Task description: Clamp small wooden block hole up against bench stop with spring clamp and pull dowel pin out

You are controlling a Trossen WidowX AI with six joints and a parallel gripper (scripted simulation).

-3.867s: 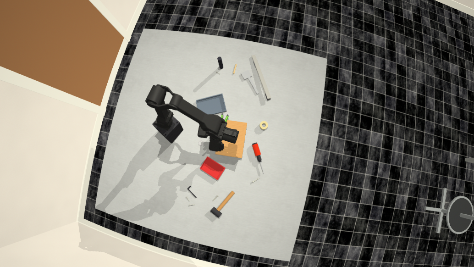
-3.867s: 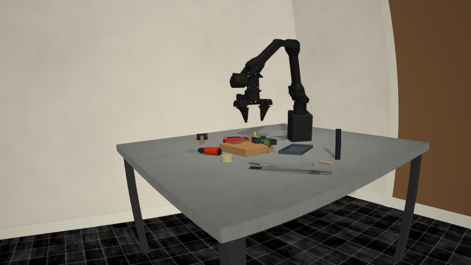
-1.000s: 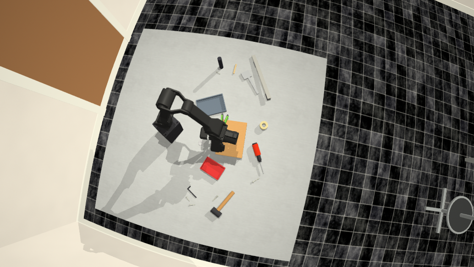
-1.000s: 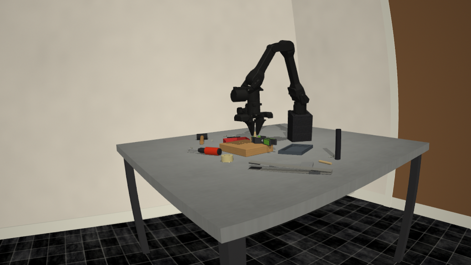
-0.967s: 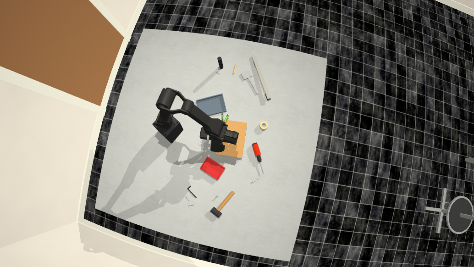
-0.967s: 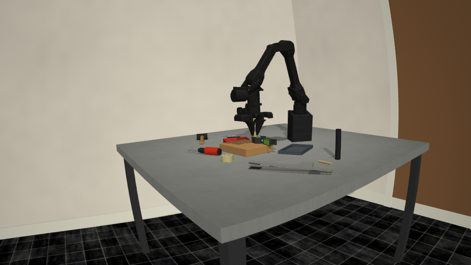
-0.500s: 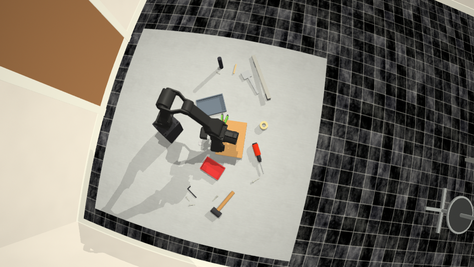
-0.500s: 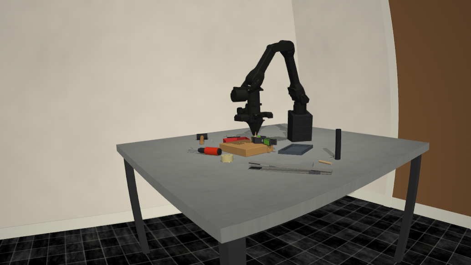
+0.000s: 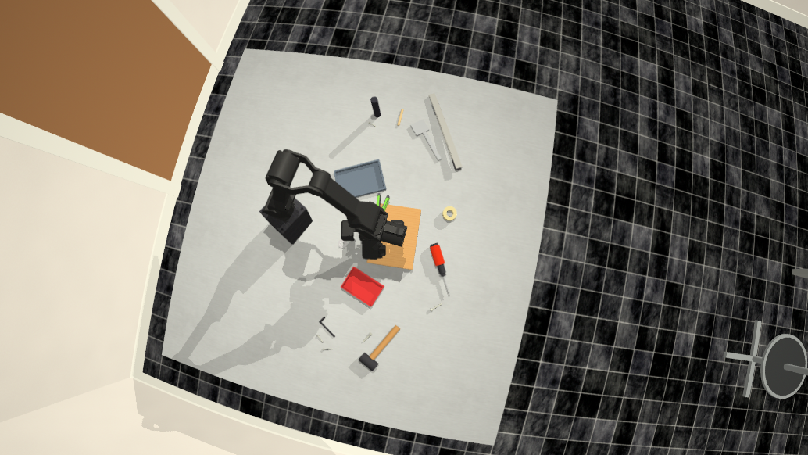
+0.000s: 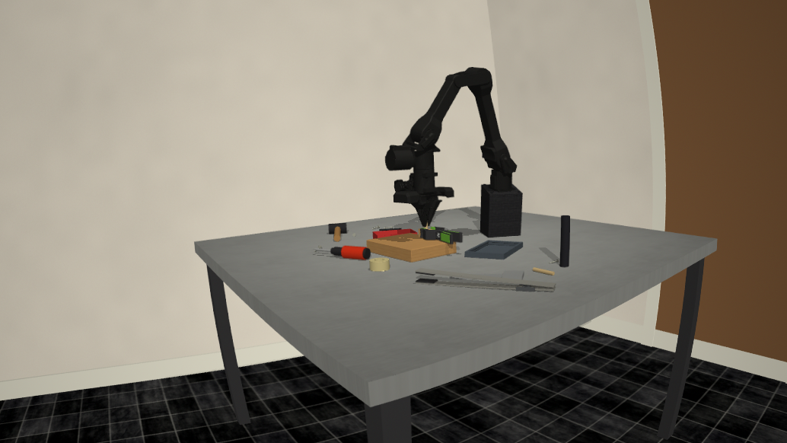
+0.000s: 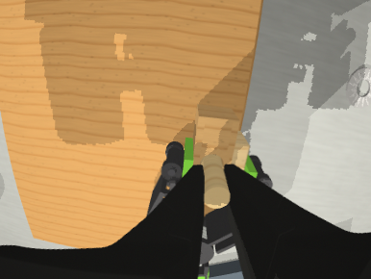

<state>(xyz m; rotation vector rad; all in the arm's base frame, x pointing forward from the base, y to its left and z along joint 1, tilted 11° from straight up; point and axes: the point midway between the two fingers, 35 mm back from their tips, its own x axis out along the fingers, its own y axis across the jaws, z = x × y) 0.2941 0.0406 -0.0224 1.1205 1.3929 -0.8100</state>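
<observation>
Pointing straight down over the board (image 9: 413, 237) (image 10: 410, 250) (image 11: 96, 192), the claw (image 10: 426, 224) (image 11: 212, 173) is closed on the dowel pin (image 10: 426, 226) (image 11: 216, 185), one black finger against each side of it. The pin stands up out of the small wooden block (image 11: 211, 130), its rounded top between the fingers and its lower part reaching down to the block. The block sits near the board's edge, between the green pads of the spring clamp (image 9: 386, 202) (image 10: 446, 236) (image 11: 188, 153), beside a pale wooden strip (image 11: 240, 148) that one pad presses from the outside. The clamp's dark jaws and handles lie close around the fingers, with its green-tipped handles jutting past the board toward the blue-grey tray (image 9: 359, 179) (image 10: 494, 250). On the opposite side of the board is the red tray (image 9: 362, 287) (image 10: 393, 234). The red screwdriver (image 9: 437, 259) (image 10: 352, 252) and the roll of tape (image 9: 444, 213) (image 10: 379, 265) lie on the table (image 9: 480, 338) (image 10: 330, 307) off another edge, while the mallet (image 9: 384, 342) (image 10: 336, 233) rests well apart, beyond the red tray.
</observation>
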